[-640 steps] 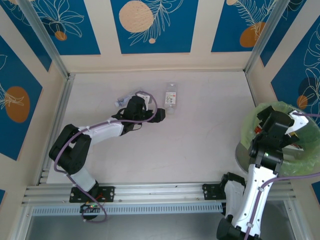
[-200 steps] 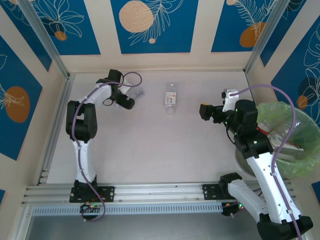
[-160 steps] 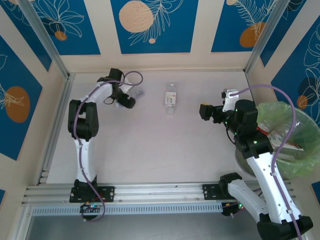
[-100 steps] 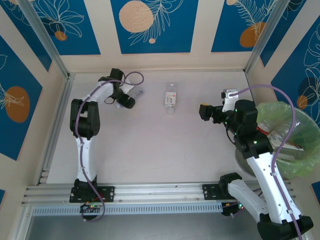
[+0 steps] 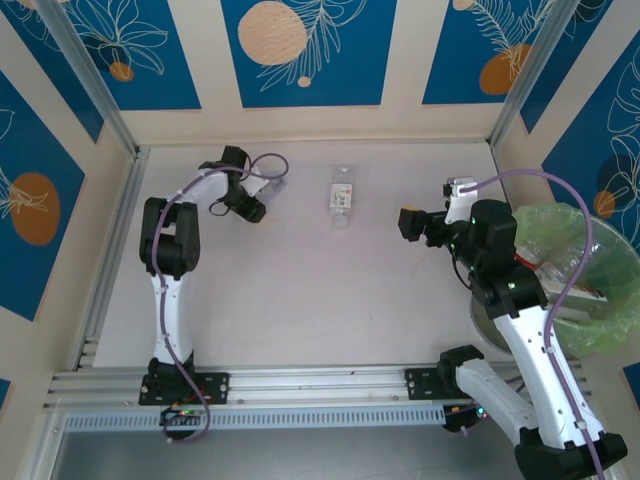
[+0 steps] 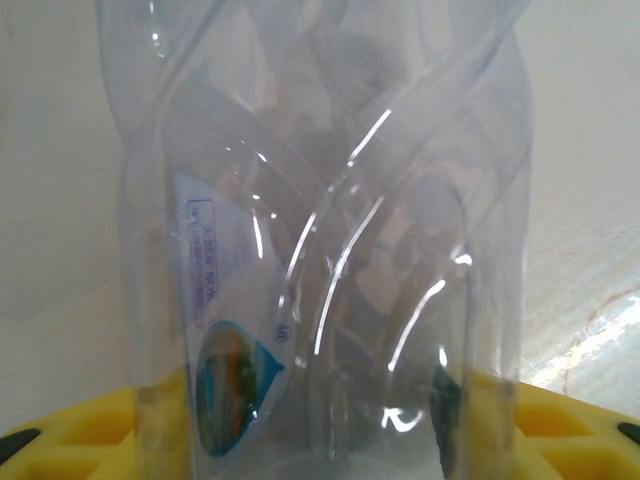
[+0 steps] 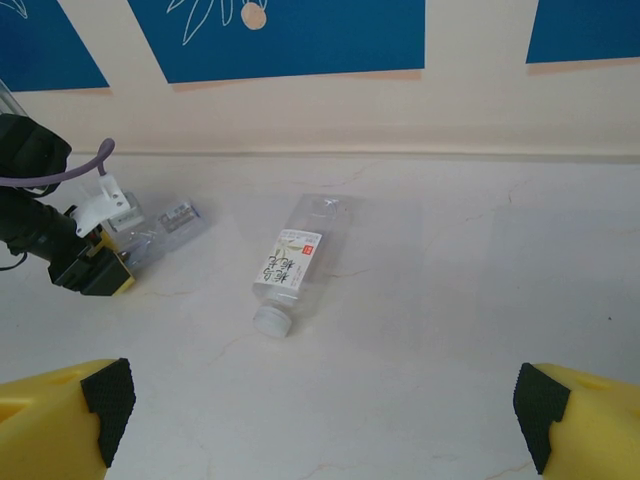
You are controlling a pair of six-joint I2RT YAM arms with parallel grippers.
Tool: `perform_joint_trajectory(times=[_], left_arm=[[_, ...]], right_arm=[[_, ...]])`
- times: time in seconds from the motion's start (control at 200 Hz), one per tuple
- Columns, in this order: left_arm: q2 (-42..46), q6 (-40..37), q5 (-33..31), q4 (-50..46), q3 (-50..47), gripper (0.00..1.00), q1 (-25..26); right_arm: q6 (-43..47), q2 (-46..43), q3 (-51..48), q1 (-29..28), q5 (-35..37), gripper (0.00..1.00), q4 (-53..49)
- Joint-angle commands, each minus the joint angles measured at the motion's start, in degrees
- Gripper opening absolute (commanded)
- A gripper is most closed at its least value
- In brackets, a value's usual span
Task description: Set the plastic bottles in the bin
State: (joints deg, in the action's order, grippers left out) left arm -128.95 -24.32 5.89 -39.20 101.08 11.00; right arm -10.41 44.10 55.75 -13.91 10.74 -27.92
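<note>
1. Bottles on the table [image 5: 300,300] number two. One crushed clear bottle [image 5: 271,187] lies near the far-left corner. It carries a small white label [image 6: 215,330] with a blue drop shape.
2. At that bottle sits the left gripper [image 5: 252,206]. In the left wrist view the crumpled body stands between the yellow fingers [image 6: 575,430] and spans the gap from one to the other. I cannot tell whether the pincer is clamped on the plastic or only set around it.
3. Near the middle of the far edge lies the second bottle [image 5: 342,196]. It is flattened, has a white label, and its white cap points toward the near edge. It is well apart from both grippers.
4. Over the table's right half is the right gripper [image 5: 413,222], pointing left. Its fingers stand wide apart, with the black pads [image 7: 108,395] in the bottom corners of the right wrist view and nothing between them.
5. Beyond the table's right edge, toward the near-right corner, stands the bin [image 5: 530,225]. It is lined with a light-green bag and sits just beside the right arm [image 5: 530,330].
</note>
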Motion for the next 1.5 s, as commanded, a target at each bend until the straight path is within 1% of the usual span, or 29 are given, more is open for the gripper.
perform_joint_trajectory(times=[0.0, 0.155, 0.285, 0.36, 0.415, 0.645, 0.765, 0.85, 0.93, 0.98, 1.13, 1.28, 1.395, 1.495], left_arm=[[1.5, 0.67, 0.95, 0.61, -0.8, 0.5, -0.02], [2.31, 1.35, 1.06, 0.58, -1.11, 0.45, 0.42], [4.86, 2.72, 2.05, 4.99, -4.36, 0.43, 0.67], [5.45, 3.84, 2.8, 5.89, -4.49, 0.41, 0.67], [5.76, 5.47, 2.17, 6.95, -4.62, 0.39, 0.69], [7.53, 9.41, 5.3, 9.5, -6.6, 0.39, 1.16], [11.01, 11.46, 6.4, 11.97, -9.95, 0.39, 2.26], [14.67, 14.3, 7.55, 16.26, -14.29, 0.38, 3.28], [18.43, 17.0, 8.76, 21.21, -18.71, 0.38, 4.85], [20.45, 18.01, 8.27, 22.98, -20.58, 0.38, 6.45], [25.72, 19.54, 6.08, 25.83, -24.36, 0.38, 12.61], [29.25, 21.26, 4.67, 27.62, -25.84, 0.39, 18.25], [30.5, 22.29, 7.63, 27.8, -25.43, 0.42, 21.31], [31.68, 23.01, 10.19, 28.44, -24.8, 0.41, 23.29]], right_arm=[[0.61, -0.4, 2.26, -0.39, -0.39, 0.99, -0.26], [0.31, -0.42, 1.76, -0.42, -0.26, 0.99, -0.33], [0.3, -0.5, 1.55, -0.39, 0.02, 1.0, -0.15], [0.46, -0.5, 1.65, -0.45, 0.16, 1.0, -0.14], [0.48, -0.5, 1.73, -0.45, 0.24, 1.0, -0.1], [-0.03, -0.5, 1.8, -0.5, 0.17, 1.0, -0.58], [-0.76, -0.42, 2.17, -0.54, -0.4, 1.0, -1.25], [-1.52, -0.11, 1.92, -0.53, -1.73, 1.0, -0.91], [-2.2, 0.75, 1.73, -0.68, -2.39, 0.99, -0.24], [-2.92, 1.61, 1.9, -0.72, -2.31, 1.0, 0.03], [-5.64, 3.49, 2.43, -0.96, -3.28, 1.0, 1.66], [-7.55, 4.35, 2.44, -1.35, -4.18, 1.0, 2.95], [-10.23, 5.0, 2.35, -1.44, -4.94, 1.0, 3.4], [-12.91, 6.33, 2.98, -1.47, -8.55, 1.0, 3.72]])
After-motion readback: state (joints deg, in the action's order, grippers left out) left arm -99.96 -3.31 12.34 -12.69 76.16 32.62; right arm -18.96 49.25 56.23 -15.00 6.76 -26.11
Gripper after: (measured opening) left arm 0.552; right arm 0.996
